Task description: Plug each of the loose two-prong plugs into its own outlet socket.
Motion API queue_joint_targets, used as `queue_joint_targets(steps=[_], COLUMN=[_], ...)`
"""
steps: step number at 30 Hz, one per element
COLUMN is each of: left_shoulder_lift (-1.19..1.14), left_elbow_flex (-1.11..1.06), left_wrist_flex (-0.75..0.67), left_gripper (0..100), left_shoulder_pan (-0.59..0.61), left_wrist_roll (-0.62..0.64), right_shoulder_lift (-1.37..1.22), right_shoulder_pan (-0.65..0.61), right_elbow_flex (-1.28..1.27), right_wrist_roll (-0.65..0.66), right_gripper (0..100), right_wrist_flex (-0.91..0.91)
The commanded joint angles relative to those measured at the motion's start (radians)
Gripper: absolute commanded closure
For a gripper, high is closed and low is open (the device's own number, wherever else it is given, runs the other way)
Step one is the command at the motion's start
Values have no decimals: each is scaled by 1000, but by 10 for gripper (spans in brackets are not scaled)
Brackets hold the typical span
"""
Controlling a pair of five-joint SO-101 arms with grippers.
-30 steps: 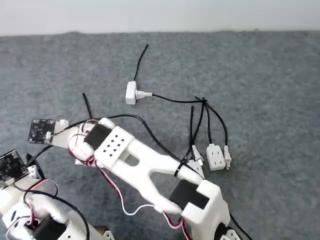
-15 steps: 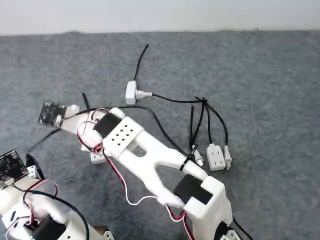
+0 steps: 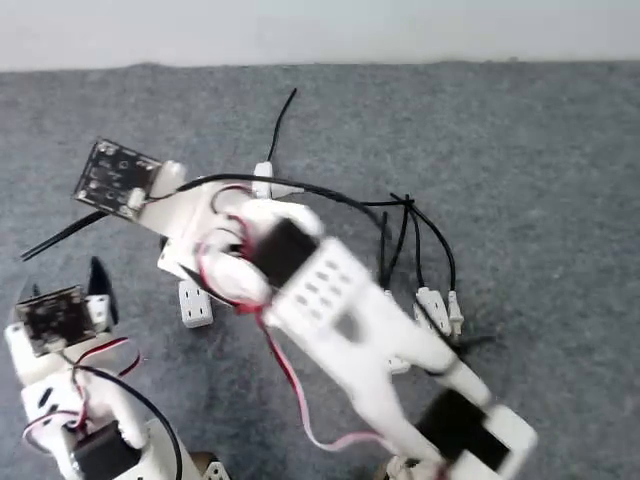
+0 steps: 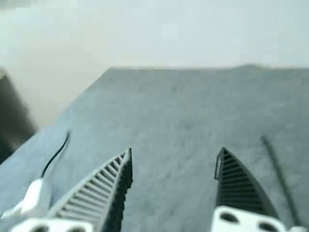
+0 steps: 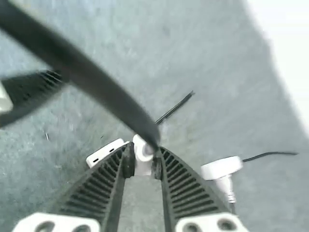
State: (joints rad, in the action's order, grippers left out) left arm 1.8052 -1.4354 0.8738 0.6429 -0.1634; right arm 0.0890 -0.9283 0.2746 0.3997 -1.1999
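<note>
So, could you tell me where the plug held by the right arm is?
In the right wrist view, the plug is pinched in the right gripper, with a white socket block on the carpet close beside it.

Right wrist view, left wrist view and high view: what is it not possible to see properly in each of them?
Right wrist view: the prongs of the held plug are hidden between the fingers of the right gripper.
Left wrist view: a white piece at the edge is half behind a finger of the left gripper; plug or socket, I cannot tell.
High view: the right arm covers part of an outlet socket further right, so its slots cannot be checked.
</note>
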Motion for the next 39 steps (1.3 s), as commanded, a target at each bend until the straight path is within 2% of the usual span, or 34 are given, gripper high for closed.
queue_joint_targets(steps=[1, 8, 16, 22, 27, 39], left_shoulder_lift=[17, 17, 17, 18, 17, 17], left_elbow_flex=[44, 127, 318, 410, 401, 389], left_wrist_flex=[-123, -135, -81, 5, -23, -43], left_gripper=[726, 726, 727, 728, 728, 728], left_shoulder_pan=[-203, -529, -675, -695, -686, -686], left_wrist_roll=[20, 18, 15, 14, 0, -23], right_shoulder_lift=[183, 338, 372, 426, 435, 441], right_shoulder_pan=[12, 5, -58, -70, -108, -107], right_elbow_flex=[61, 61, 60, 77, 77, 78], right_wrist_roll=[17, 12, 17, 14, 11, -17], right_gripper=[988, 988, 988, 988, 988, 988], right_wrist_flex=[-45, -82, -119, -131, -162, -239])
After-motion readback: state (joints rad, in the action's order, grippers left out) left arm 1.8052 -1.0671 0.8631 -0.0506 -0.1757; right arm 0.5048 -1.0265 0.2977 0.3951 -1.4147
